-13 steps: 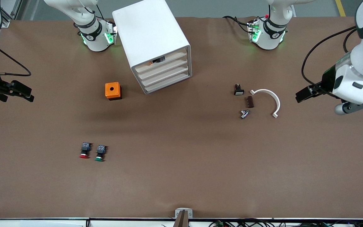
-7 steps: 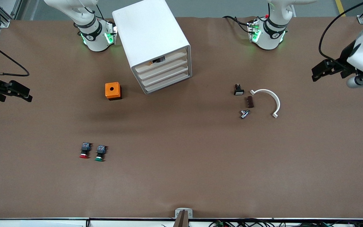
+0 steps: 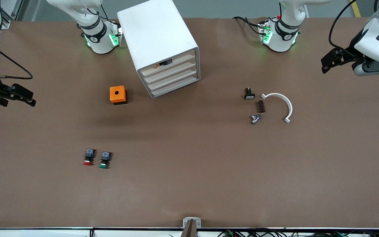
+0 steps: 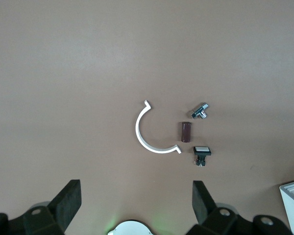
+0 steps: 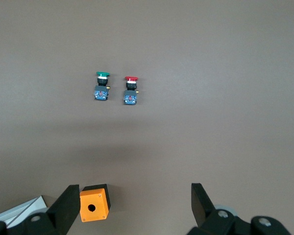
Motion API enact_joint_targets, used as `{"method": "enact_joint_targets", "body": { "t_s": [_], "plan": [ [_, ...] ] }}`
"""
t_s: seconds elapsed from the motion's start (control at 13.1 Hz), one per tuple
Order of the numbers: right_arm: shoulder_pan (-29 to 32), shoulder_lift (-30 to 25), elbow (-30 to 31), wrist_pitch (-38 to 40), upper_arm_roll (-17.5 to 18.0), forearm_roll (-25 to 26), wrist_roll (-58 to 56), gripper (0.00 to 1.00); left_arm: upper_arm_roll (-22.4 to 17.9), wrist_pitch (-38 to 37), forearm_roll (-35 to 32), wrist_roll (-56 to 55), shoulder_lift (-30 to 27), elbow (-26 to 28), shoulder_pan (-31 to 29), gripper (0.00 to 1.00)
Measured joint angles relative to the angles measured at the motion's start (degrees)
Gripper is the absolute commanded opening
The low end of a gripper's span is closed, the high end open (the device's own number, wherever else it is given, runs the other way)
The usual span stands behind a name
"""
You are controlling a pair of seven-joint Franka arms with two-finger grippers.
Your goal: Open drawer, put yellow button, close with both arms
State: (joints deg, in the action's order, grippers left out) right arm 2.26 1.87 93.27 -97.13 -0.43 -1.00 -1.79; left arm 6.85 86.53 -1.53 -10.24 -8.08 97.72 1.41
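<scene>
The white cabinet (image 3: 158, 39) stands between the two arm bases. Its uppermost drawer (image 3: 173, 63) sits pushed in, level with the three below. In the slot above its beige front shows the yellow button (image 3: 164, 63), only a black body and a bit of orange cap. My left gripper (image 3: 327, 63) hangs open and empty over the left arm's end of the table; its black fingers (image 4: 68, 203) spread wide. My right gripper (image 3: 31, 98) is open and empty over the right arm's end; one finger (image 5: 201, 203) shows above the tabletop.
An orange box (image 3: 118, 94) with a round hole sits beside the cabinet. Red-capped (image 3: 88, 157) and green-capped (image 3: 105, 160) buttons lie nearer the camera. Toward the left arm's end lie a white arc (image 3: 280, 105), brown block (image 3: 261, 106), metal fitting (image 3: 255, 118) and white-faced switch (image 3: 249, 94).
My left arm has drawn back from beside the white arc toward its base end of the table. The right gripper has hardly moved. Both stay open.
</scene>
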Motion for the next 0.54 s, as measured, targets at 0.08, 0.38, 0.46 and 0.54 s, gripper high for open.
{"method": "enact_joint_targets", "body": {
  "t_s": [0.08,0.38,0.46,0.54],
  "plan": [
    [0.0,0.0,0.0,0.0,0.0,0.0,0.0,1.0,-0.2,0.1,0.0,1.4,0.0,0.1,-0.1,1.0],
    [0.0,0.0,0.0,0.0,-0.1,0.0,0.0,1.0,-0.7,0.4,0.0,2.9,0.2,0.0,-0.7,1.0],
    [0.0,0.0,0.0,0.0,-0.1,0.0,0.0,1.0,-0.7,0.4,0.0,2.9,0.4,0.0,-0.7,1.0],
    [0.0,0.0,0.0,0.0,-0.1,0.0,0.0,1.0,-0.7,0.5,0.0,2.9,0.4,-0.1,-0.7,1.0]
  ]
}}
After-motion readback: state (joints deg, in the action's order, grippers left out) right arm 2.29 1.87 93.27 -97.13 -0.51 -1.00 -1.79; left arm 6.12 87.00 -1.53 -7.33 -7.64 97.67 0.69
